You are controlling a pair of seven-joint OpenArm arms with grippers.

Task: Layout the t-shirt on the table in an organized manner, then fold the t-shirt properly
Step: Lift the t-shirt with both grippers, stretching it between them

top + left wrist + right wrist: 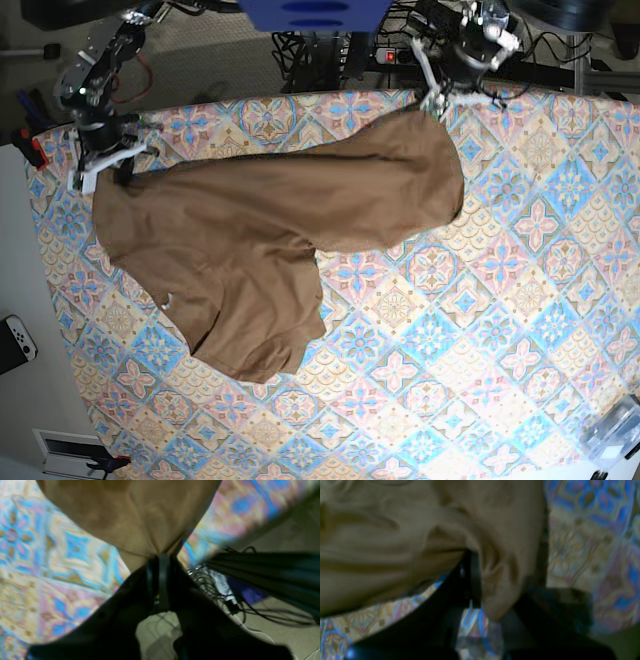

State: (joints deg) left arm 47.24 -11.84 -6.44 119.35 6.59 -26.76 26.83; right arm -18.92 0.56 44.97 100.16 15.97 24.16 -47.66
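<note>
Brown t-shirt (pixel 270 240) spread across the patterned table (pixel 500 340), stretched between two arms. Left gripper (pixel 437 98) clamped on one corner near the table's far edge; right gripper (pixel 105 168) clamped on the opposite corner. Lower part bunched and rumpled.

Beyond the far edge I see tan floor (pixel 200 50) strewn with black cables (pixel 262 615). A power strip (pixel 395 55) glows red beside a blue block (pixel 315 15). At left, a black object lies on a pale surface.
</note>
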